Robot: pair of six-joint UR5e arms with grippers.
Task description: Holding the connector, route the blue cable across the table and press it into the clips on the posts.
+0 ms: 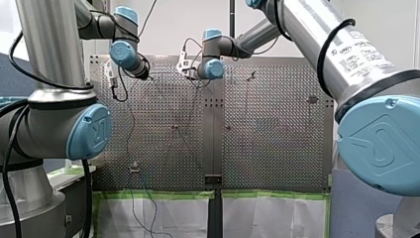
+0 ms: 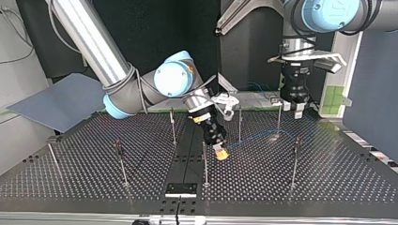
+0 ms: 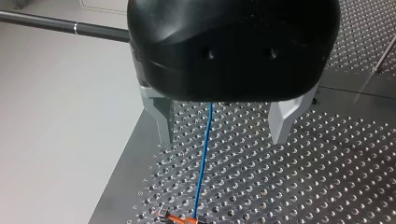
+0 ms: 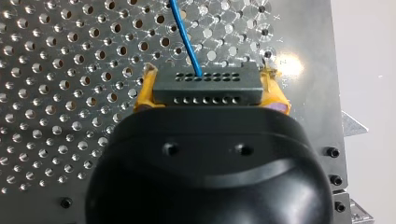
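We are holding our right arm (image 2: 94, 42) tilted low over the table (image 2: 328, 178) — our right gripper (image 2: 220, 153) is pinching the connector (image 4: 208, 86), shown by its wrist view. Our left gripper (image 3: 223, 135) is hanging spread above the blue cable (image 3: 204, 158).

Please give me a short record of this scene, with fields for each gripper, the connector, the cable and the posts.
Right gripper: shut on the connector, yellow pads, low over the table
Left gripper: open, holding nothing
Blue cable: leaves the connector, runs over the table under the left gripper
Posts: several, upright; cable in a clip cannot be told
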